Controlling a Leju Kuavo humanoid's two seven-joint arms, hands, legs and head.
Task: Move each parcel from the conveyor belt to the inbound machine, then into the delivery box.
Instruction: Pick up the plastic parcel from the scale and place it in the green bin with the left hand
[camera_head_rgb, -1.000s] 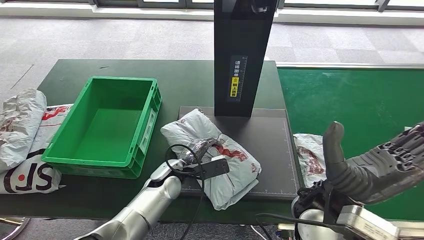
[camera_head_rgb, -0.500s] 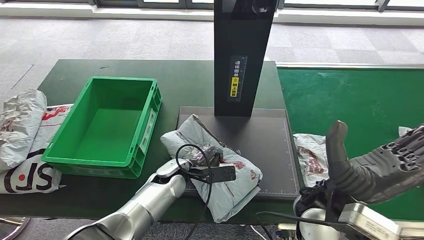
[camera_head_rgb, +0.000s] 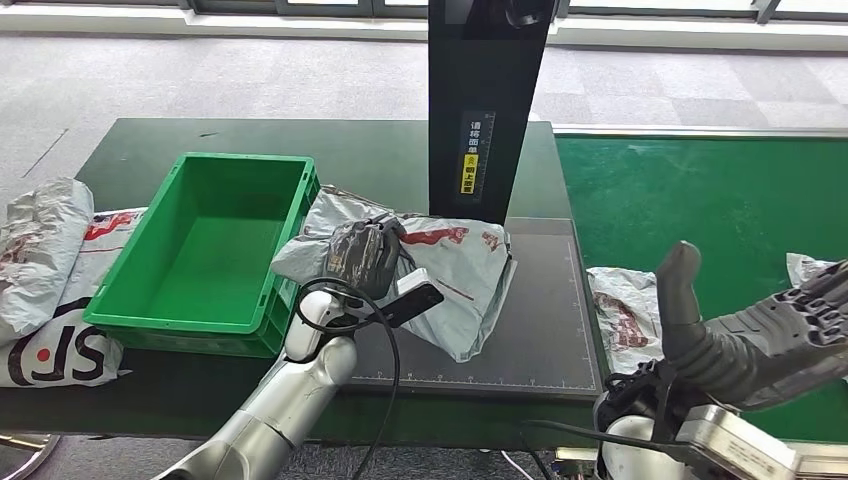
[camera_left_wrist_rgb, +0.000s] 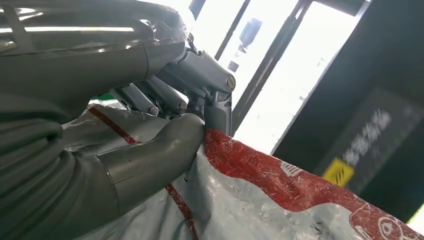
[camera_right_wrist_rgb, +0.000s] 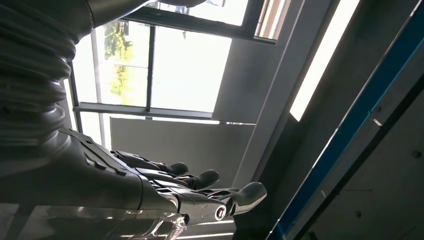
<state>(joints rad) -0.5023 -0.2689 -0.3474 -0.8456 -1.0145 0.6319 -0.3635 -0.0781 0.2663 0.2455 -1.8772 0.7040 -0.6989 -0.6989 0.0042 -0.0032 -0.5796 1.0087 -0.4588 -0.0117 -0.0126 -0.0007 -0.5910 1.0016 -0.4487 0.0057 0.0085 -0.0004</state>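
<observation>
My left hand (camera_head_rgb: 358, 255) grips a grey plastic parcel with red print (camera_head_rgb: 455, 275), lifted over the left part of the dark inbound machine plate (camera_head_rgb: 530, 330), its near corner beside the green delivery box (camera_head_rgb: 205, 250). In the left wrist view the thumb and fingers (camera_left_wrist_rgb: 150, 155) pinch the parcel's film (camera_left_wrist_rgb: 280, 200). My right hand (camera_head_rgb: 760, 335) hangs open, palm up, at the lower right, over the green conveyor belt (camera_head_rgb: 700, 200). Another parcel (camera_head_rgb: 622, 310) lies on the belt's left edge, and a further one (camera_head_rgb: 805, 268) at the right edge.
The machine's black scanner column (camera_head_rgb: 485, 110) rises behind the plate. Two parcels (camera_head_rgb: 45, 260) lie on the dark green table (camera_head_rgb: 150, 150) left of the box, one marked SF (camera_head_rgb: 60, 355). A black cable (camera_head_rgb: 385, 350) loops from my left wrist.
My left hand has lifted the parcel off the plate and carried it up and left, toward the green box. The right hand has barely moved.
</observation>
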